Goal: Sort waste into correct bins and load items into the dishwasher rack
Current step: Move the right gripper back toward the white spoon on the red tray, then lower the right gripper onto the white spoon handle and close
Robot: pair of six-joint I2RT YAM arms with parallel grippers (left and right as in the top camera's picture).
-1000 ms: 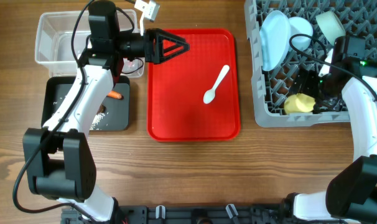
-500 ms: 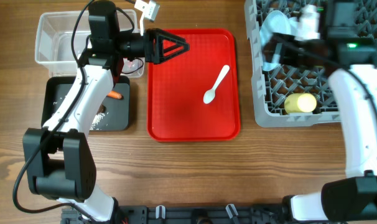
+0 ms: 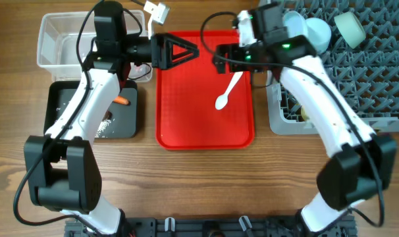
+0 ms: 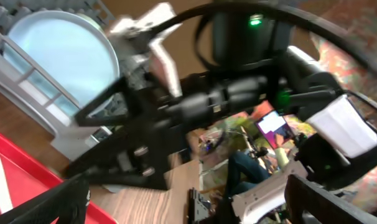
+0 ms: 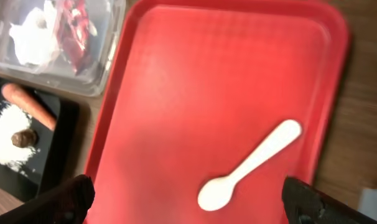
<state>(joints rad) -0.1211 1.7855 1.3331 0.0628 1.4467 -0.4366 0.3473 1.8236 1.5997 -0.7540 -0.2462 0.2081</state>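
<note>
A white spoon (image 3: 228, 90) lies on the red tray (image 3: 186, 125). My right gripper (image 3: 224, 59) hovers open above the tray's far right part; in the right wrist view the spoon (image 5: 251, 165) lies below, between the spread fingers (image 5: 76, 196), untouched. My left gripper (image 3: 183, 51) hangs open and empty over the tray's far left corner. The grey rack (image 3: 377, 92) holds a pale blue plate (image 4: 58, 56) and a bowl (image 3: 317, 29). The clear bin (image 3: 61, 43) holds tissue (image 5: 33, 31) and a red wrapper (image 5: 76, 22). The black bin (image 3: 71, 112) holds a carrot (image 3: 122, 101), rice (image 5: 5, 137) and a brown lump (image 5: 23, 138).
My right forearm (image 3: 318, 99) crosses the rack's left edge and the gap to the tray. A pale cup-like dish (image 3: 349, 26) stands at the rack's far side. The two bins sit left of the tray, the clear one behind the black one.
My right arm has swung left from the rack to above the tray, near the spoon. The left arm and all objects have stayed put.
</note>
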